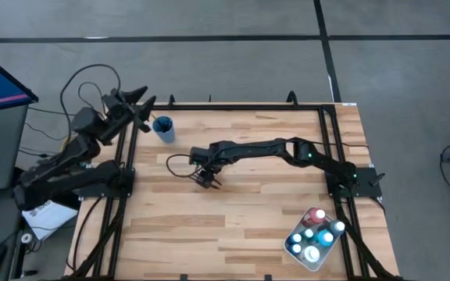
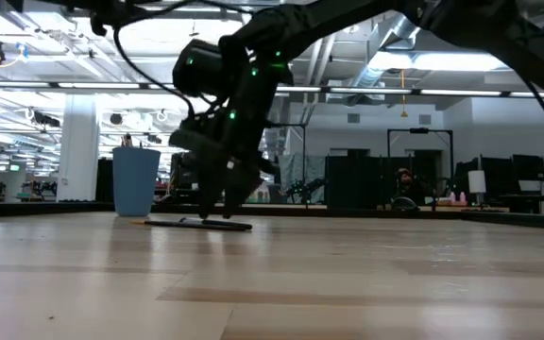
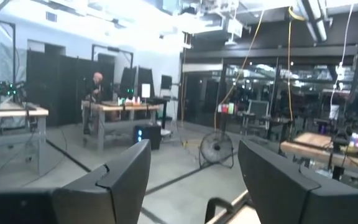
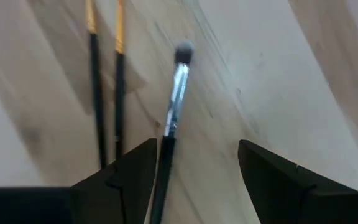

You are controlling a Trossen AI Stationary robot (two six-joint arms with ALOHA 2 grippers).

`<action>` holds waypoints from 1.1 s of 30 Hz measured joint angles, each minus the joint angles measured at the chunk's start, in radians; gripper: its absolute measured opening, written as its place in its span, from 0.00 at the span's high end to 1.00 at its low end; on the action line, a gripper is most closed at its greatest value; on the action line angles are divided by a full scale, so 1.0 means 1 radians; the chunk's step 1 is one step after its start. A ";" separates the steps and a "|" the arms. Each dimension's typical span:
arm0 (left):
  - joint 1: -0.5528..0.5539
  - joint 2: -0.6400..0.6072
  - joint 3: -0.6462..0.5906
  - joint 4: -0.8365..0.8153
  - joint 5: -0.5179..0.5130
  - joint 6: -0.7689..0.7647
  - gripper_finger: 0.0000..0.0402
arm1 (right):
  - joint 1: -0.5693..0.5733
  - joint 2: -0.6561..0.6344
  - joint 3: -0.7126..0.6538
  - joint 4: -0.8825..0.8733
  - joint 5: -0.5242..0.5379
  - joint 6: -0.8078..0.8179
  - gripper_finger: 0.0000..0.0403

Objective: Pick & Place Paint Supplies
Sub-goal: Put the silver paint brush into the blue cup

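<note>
Three paintbrushes (image 4: 169,118) cut off below open right jaws (image 4: 194,180), left jaws (image 3: 194,180) open.

table (image 1: 248,234) is carrying all items. cup (image 1: 163,128) is standing at the far left corner, just beside the left gripper (image 1: 141,104). right gripper (image 1: 206,179) is hanging over the table's middle, above paintbrushes (image 4: 107,93) lying flat. tray (image 1: 298,254) is sitting at the near right corner, with paint bottles (image 1: 316,231) standing in it.
</note>
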 joint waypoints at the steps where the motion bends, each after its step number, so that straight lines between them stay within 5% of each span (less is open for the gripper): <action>1: 0.000 -0.006 0.001 0.001 0.000 0.000 0.42 | -0.001 0.003 0.000 -0.004 0.000 0.001 0.46; 14: 0.000 -0.029 0.001 -0.001 -0.001 0.002 0.43 | 0.001 0.037 -0.002 0.025 0.010 0.005 0.53; 17: 0.000 -0.029 0.001 -0.001 -0.002 0.002 0.43 | -0.001 0.052 -0.001 0.006 -0.007 0.008 0.61; 24: 0.000 -0.029 0.001 -0.001 -0.002 0.002 0.42 | -0.007 0.054 -0.001 -0.024 -0.009 0.051 0.96; 33: 0.000 -0.029 0.001 -0.026 -0.001 -0.004 0.43 | -0.032 0.004 -0.013 0.068 -0.016 0.120 0.99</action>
